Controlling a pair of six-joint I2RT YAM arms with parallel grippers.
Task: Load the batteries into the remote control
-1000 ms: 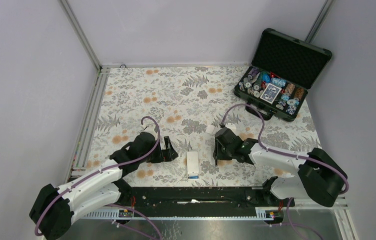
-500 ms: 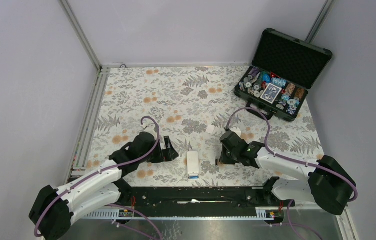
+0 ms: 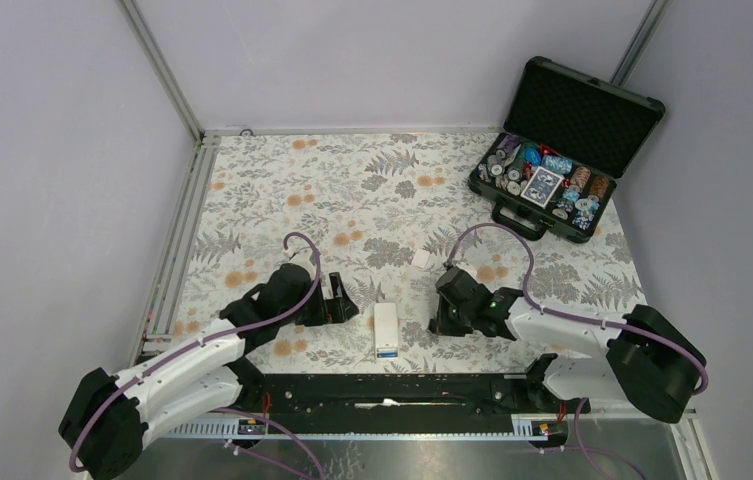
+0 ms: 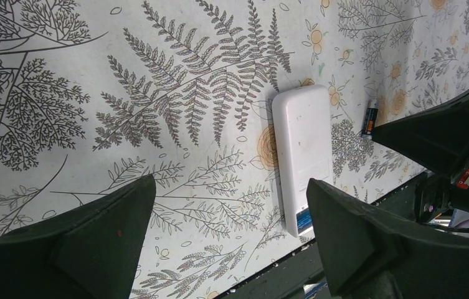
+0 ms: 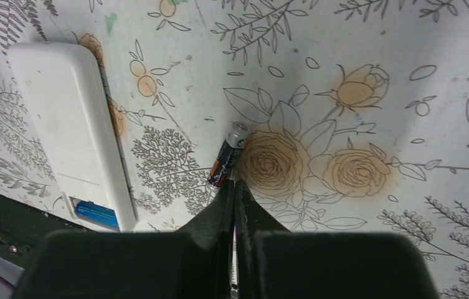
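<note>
Left gripper [image 4: 228,184]: jaws spread fully, nothing between them. I have it low over the floral cloth [image 4: 157,93], just left of the remote control [image 4: 302,156].

Right gripper [image 5: 235,187]: jaws pressed flat together, no gap, nothing caught in them. Its tips sit at the near end of the loose battery [image 5: 227,163], a dark cell with an orange band, lying flat just right of the remote. I cannot tell whether tips and cell touch.

The remote lies back up near the table's front edge, between the two grippers. Its compartment is open at the near end, with a blue battery [image 5: 96,213] seated inside.

A small white piece [image 3: 421,258] lies beyond the remote. An open black case [image 3: 562,150] stands in the far right corner.
</note>
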